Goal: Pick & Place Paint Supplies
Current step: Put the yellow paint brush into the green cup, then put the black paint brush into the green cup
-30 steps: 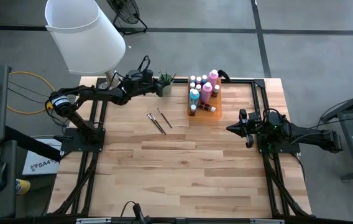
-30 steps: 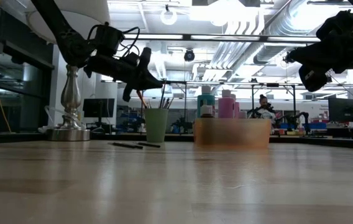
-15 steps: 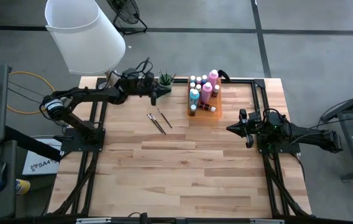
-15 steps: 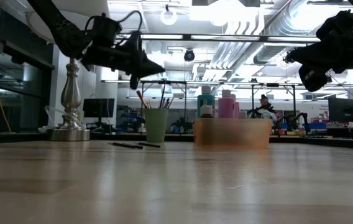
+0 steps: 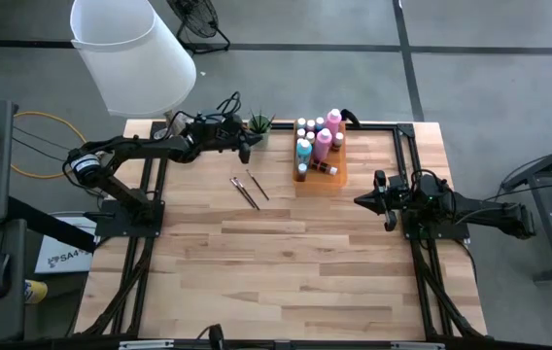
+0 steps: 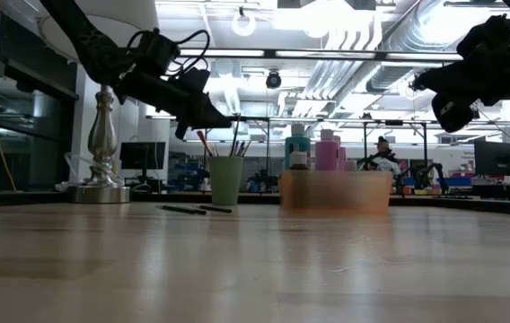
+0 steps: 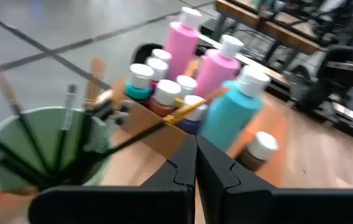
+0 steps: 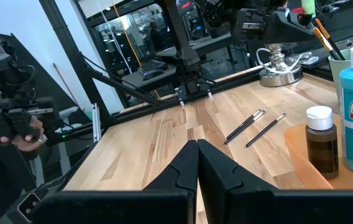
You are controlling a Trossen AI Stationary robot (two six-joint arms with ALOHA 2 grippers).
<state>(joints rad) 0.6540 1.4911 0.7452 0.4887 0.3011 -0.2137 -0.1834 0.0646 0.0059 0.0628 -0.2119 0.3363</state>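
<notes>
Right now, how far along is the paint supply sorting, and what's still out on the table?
Done: several brushes stand in the green cup, and the bottles sit in the orange tray. In hand: nothing; the left gripper hangs beside the cup, jaws shut and empty. Left: loose paintbrushes lie on the wood in front of the cup. The right gripper waits at the right side, shut.

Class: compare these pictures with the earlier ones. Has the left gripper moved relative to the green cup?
Yes. The left gripper, shut, has moved only slightly and still sits just beside the green cup.
</notes>
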